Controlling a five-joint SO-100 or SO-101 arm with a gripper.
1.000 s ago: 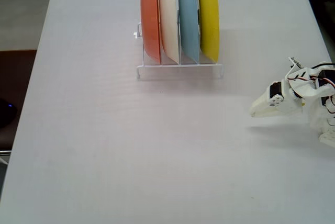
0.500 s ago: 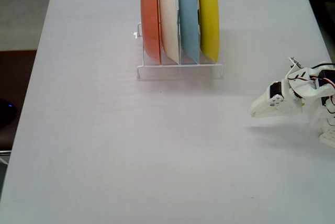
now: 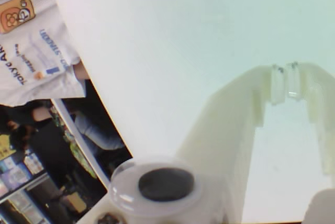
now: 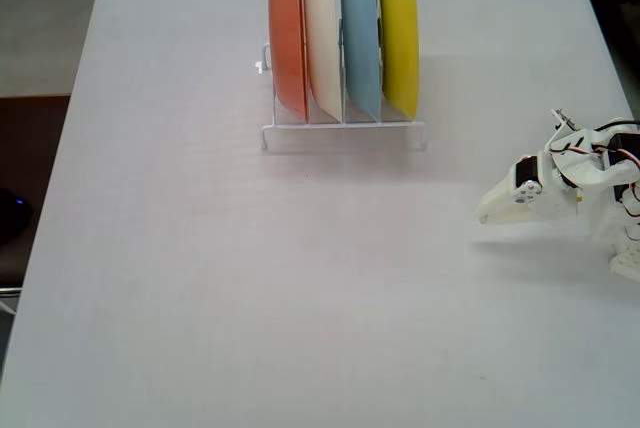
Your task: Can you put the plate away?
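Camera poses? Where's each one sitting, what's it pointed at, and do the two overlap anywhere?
Wrist view: rides on the arm, looks along the claw over the white table; tips nearly touching, holding nothing.
Fixed view: above, looking down on the table, the dish rack with the yellow plate rightmost; arm at right edge.
Shared: table and claw.
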